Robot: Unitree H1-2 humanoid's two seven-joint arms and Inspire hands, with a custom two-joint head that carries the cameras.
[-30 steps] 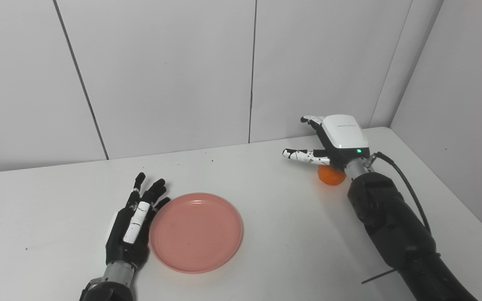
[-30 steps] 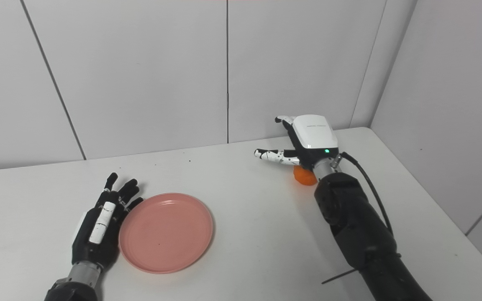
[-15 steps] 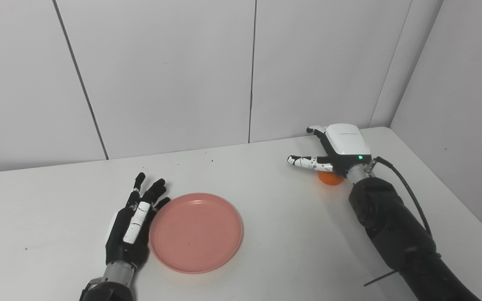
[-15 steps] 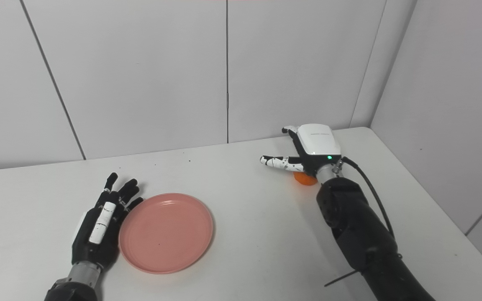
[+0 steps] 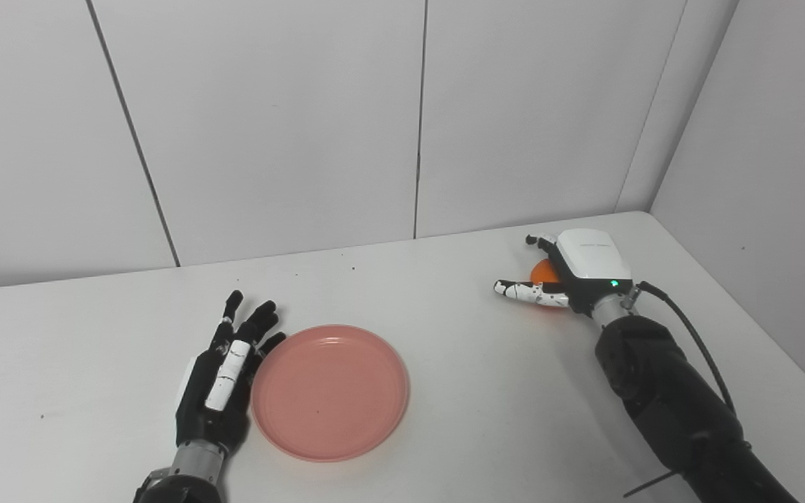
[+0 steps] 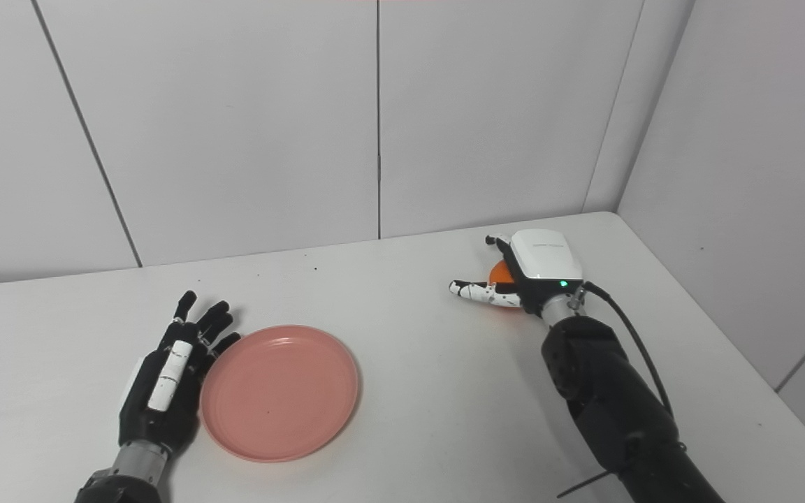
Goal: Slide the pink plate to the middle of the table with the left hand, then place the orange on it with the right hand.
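Note:
The pink plate (image 5: 330, 391) lies flat on the white table (image 5: 444, 391), left of the middle and towards the front. My left hand (image 5: 224, 377) rests open and on its edge on the table, its side against the plate's left rim. At the far right the orange (image 5: 542, 271) sits on the table. My right hand (image 5: 577, 269) is low over it, palm down and open. Its thumb (image 5: 525, 292) stretches out to the left in front of the fruit, and the fingers reach past behind it. Most of the orange is hidden under the palm.
Grey wall panels (image 5: 416, 119) close off the table at the back and on the right. A black cable (image 5: 689, 335) runs along my right forearm. The table's right edge (image 5: 759, 314) lies close to the orange.
My right hand has come down and nearer over the orange, which now shows between thumb and fingers instead of below the wrist. The left hand and plate have stayed put.

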